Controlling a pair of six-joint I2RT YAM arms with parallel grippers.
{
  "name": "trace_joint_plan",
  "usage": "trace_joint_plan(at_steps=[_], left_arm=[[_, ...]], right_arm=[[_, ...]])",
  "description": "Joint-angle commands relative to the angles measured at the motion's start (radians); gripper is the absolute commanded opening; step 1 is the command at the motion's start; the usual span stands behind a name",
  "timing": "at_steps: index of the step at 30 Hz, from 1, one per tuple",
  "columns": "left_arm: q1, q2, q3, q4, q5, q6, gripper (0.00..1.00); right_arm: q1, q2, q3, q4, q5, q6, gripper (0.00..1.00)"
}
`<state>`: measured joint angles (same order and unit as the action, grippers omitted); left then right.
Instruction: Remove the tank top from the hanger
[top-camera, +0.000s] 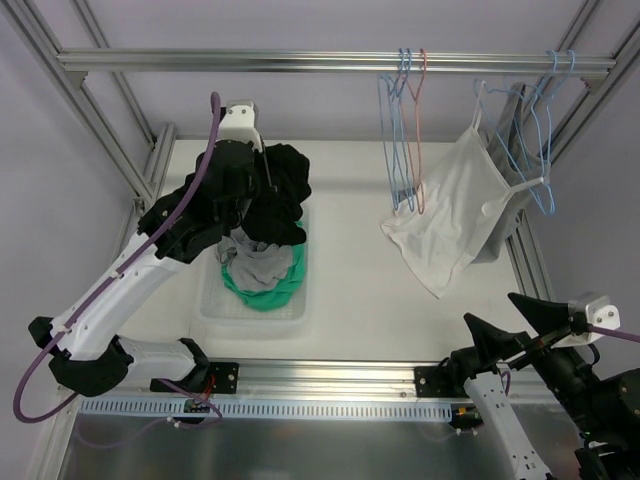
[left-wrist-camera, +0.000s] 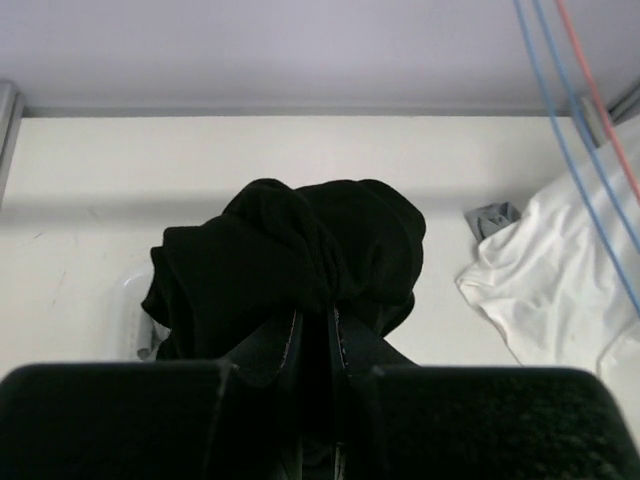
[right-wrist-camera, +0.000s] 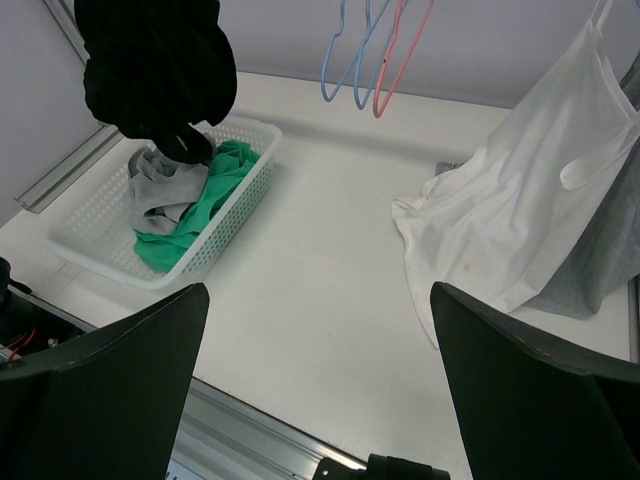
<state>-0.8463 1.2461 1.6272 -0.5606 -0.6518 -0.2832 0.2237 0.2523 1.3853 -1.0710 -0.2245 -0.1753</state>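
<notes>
Left claw (left-wrist-camera: 317, 325) is clamped on a bunched-up black garment (left-wrist-camera: 290, 260), held over the white basket (top-camera: 210, 300). White tank top (top-camera: 450, 215) hangs on its blue hanger (top-camera: 546, 200) at far right. Right claw (top-camera: 488, 308) is wide open, holding nothing.

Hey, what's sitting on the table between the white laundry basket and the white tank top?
Nothing: in the right wrist view only bare table lies between the basket and the tank top. Empty hangers dangle above that stretch.
</notes>
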Motion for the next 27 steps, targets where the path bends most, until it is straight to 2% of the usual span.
trace_joint_plan(at_steps=[1, 4, 8, 15, 20, 27], left_arm=[[0.116, -0.013, -0.052, 0.005, 0.13, -0.007, 0.0], [0.189, -0.013, -0.11, 0.007, 0.172, -0.028, 0.0], [0.234, -0.011, -0.196, 0.01, 0.184, -0.085, 0.0], [0.24, -0.04, -0.432, 0.034, 0.21, -0.217, 0.0], [0.269, -0.013, -0.538, 0.039, 0.254, -0.316, 0.0], [0.366, 0.163, -0.586, 0.041, 0.408, -0.346, 0.0]], right_arm=[[-0.001, 0.016, -0.009, 0.06, 0.001, -0.006, 0.99], [0.0, 0.013, -0.017, 0.065, -0.001, -0.006, 1.0], [-0.001, 0.008, -0.029, 0.072, -0.007, 0.0, 0.99], [0.0, 0.001, -0.038, 0.08, -0.021, 0.007, 0.99], [0.0, -0.004, -0.045, 0.083, -0.029, 0.007, 1.0], [0.0, -0.007, -0.061, 0.086, -0.042, 0.008, 0.99]])
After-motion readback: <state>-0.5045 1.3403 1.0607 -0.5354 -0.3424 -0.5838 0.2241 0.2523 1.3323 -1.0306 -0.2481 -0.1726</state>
